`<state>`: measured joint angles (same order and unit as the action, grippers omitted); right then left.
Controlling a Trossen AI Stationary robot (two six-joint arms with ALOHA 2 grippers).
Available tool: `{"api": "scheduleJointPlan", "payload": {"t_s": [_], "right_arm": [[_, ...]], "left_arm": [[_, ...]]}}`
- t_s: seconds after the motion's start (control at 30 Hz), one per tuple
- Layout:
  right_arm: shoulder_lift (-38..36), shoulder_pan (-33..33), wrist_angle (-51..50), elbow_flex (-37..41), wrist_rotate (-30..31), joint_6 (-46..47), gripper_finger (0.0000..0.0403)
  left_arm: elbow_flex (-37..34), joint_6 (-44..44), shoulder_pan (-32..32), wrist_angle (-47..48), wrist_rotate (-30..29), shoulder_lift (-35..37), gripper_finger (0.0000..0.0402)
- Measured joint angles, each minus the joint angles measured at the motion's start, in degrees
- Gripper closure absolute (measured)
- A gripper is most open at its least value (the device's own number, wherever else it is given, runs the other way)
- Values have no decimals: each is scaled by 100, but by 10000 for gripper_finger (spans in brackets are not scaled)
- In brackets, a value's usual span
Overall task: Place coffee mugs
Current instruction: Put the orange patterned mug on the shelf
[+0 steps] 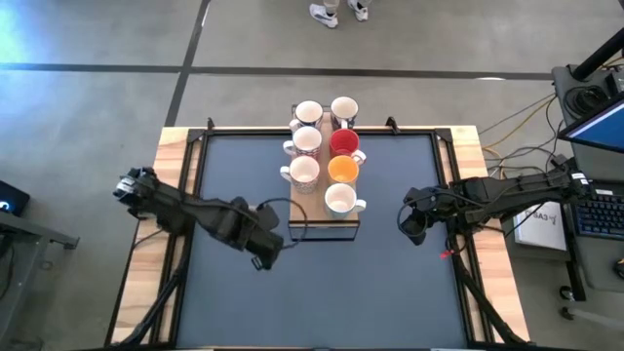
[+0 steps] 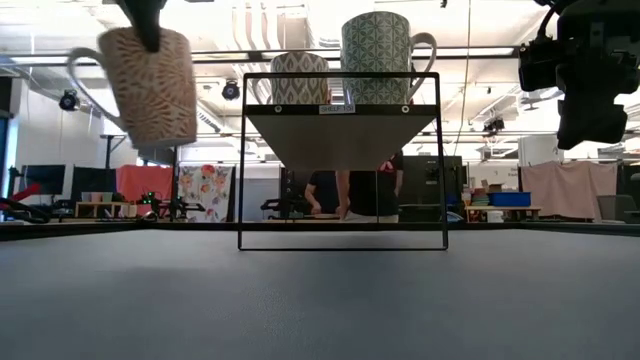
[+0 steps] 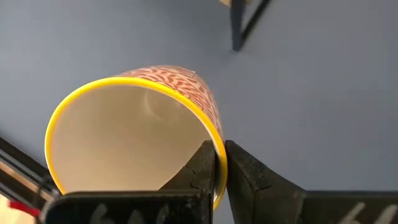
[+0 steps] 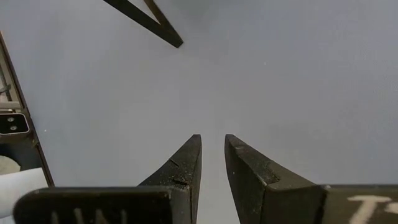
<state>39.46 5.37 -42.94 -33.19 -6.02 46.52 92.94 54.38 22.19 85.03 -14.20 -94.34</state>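
Patterned mug (image 3: pixel 134 134) rim pinched in left end effector (image 3: pixel 221 171).

1. We cannot see the yellow-rimmed, red-patterned mug (image 3: pixel 134 140) from overhead; the left pincer (image 1: pixel 265 246) covers it.
2. In the low view, the raised wooden rack (image 2: pixel 340 130) hides most mugs behind two patterned ones.
3. The person's shoes (image 1: pixel 336 12) are cut off.

A patterned mug (image 2: pixel 143 85) hangs tilted at ten o'clock, clear of the table (image 2: pixel 320 300), gripped at its rim from above. A wire-framed rack (image 2: pixel 340 150) stands centre, two patterned mugs (image 2: pixel 375 45) on top. The right gripper (image 2: pixel 590 85) hangs at two o'clock.
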Motion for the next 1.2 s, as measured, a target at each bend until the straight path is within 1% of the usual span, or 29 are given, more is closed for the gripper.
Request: {"api": "scheduleJointPlan", "payload": {"t_s": [0.27, 0.47, 0.57, 0.7, 0.83, 0.97, 1.2], "right_arm": [[2, -2, 2, 0, 0, 0, 342], [1, 0, 1, 0, 0, 0, 342], [1, -1, 2, -2, 1, 0, 342], [1, -1, 2, -1, 0, 0, 342], [0, -2, 2, 0, 0, 0, 342], [0, 0, 2, 0, 0, 0, 342], [0, -1, 2, 0, 0, 0, 342]], "left_arm": [[3, -1075, -565, 2, -91, 155, 397], [40, -1672, -829, -101, -93, 362, 397], [309, -1953, -862, -95, -103, 361, 397], [828, -2272, -860, 66, -325, 298, 397], [1257, -2599, -875, 65, -349, 221, 397], [1490, -2888, -882, 60, -351, 45, 397], [1753, -3139, -882, 22, -480, -310, 397]]}}
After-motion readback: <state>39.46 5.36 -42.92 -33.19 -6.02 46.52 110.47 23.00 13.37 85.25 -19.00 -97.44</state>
